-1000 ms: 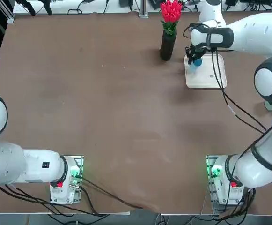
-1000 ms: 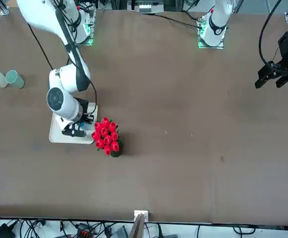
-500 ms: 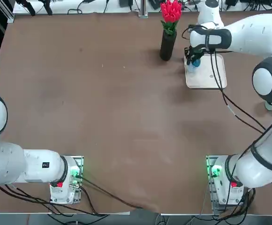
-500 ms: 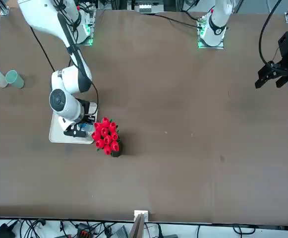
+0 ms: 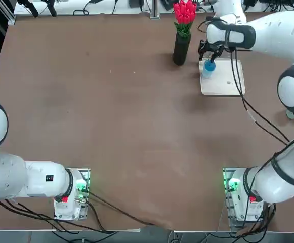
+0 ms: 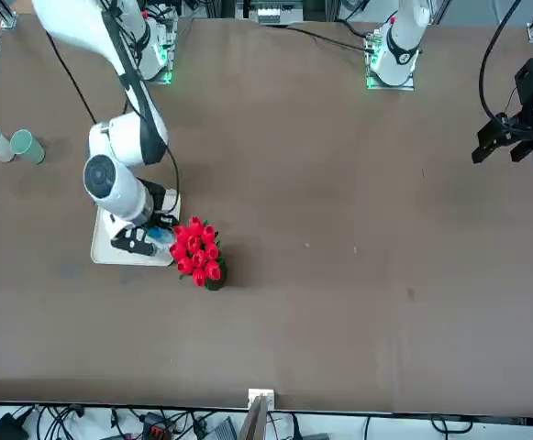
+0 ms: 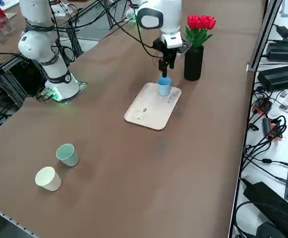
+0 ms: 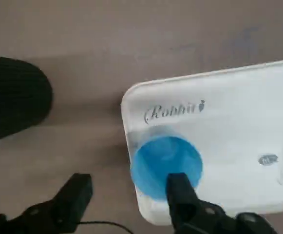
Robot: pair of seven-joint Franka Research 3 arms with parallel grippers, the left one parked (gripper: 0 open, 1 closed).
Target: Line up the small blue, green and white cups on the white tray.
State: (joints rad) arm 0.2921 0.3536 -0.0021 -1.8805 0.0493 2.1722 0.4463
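The blue cup [image 7: 164, 87] stands upright at a corner of the white tray [image 7: 146, 115], beside grey lettering reading "Robbit" (seen from the wrist). The right gripper [image 8: 126, 195] hangs just above it, fingers apart, holding nothing. A black vase of red flowers [image 7: 194, 62] stands close by; the green cup [image 7: 67, 154] and white cup [image 7: 48, 179] sit side by side on the worktop [image 5: 111, 111].

The blue cup [image 8: 165, 165] looks like smooth, slightly glossy plastic, and the white tray [image 8: 238, 126] under it has a smooth satin face with grey printed lettering. Beside the tray, the black vase [image 7: 193, 63] looks matt and finely ribbed. The brown table [image 5: 111, 116] around the tray is matt, faintly mottled.
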